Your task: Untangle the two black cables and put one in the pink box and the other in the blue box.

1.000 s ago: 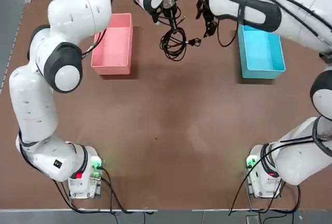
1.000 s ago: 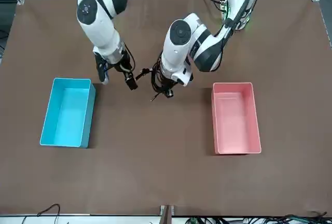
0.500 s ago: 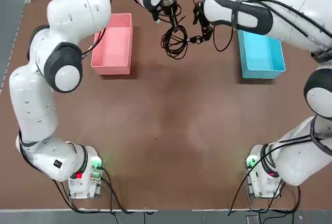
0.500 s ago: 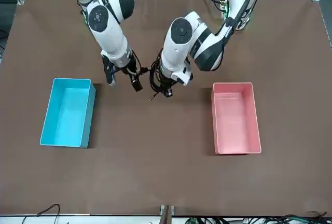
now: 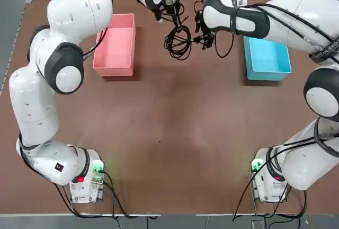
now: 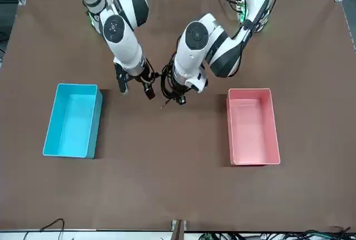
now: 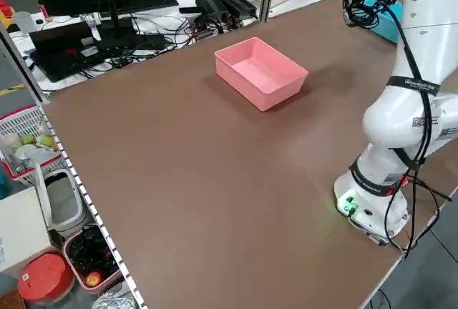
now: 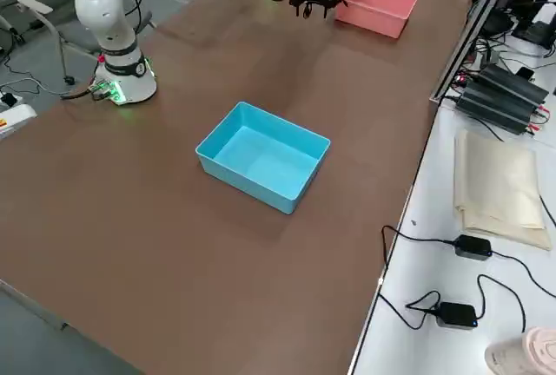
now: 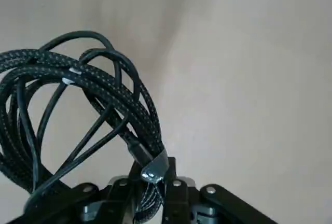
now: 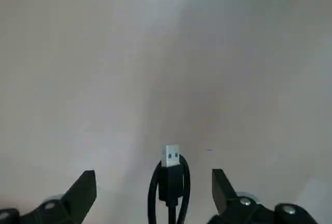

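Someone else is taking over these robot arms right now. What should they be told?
Left gripper: shut on the tangled black cables, held up between the two boxes.
Right gripper: open, close beside the bundle on the blue box's side, a USB plug between its fingers, not gripped.
Pink box and blue box: no cable in either.
Done: bundle picked up.
Left: separate the cables, then one into each box.

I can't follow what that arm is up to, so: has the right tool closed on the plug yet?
No, the right tool's fingers stand wide apart, with the plug between them.
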`<state>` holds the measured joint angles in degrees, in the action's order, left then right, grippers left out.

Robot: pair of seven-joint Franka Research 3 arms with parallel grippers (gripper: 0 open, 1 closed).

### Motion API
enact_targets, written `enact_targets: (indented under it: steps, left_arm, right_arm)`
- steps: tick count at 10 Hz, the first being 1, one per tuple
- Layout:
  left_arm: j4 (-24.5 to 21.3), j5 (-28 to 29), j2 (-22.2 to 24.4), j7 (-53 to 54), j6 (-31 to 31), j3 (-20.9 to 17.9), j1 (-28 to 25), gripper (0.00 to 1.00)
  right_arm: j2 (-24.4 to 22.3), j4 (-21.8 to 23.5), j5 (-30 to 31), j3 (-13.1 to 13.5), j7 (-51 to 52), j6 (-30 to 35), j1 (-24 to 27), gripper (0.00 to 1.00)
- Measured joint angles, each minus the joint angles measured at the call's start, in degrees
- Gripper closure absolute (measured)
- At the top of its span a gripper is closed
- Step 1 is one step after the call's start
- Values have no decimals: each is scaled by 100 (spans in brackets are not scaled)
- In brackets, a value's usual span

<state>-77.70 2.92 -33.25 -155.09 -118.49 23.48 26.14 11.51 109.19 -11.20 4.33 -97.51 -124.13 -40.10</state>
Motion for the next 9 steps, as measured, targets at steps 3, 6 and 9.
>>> enact_targets:
  steps: [3, 6, 9]
  left_arm:
    - [3, -2, 0, 0, 6, 0, -1, 80]
    - [5, -2, 0, 0, 58, 0, -2, 80]
    - [5, -3, 0, 0, 70, 0, -3, 80]
  right_arm:
    - [69, 0, 0, 0, -12, -15, -116, 27]
    - [70, -2, 0, 0, -14, -15, -153, 59]
    - [70, -6, 0, 3, -15, -13, -159, 81]
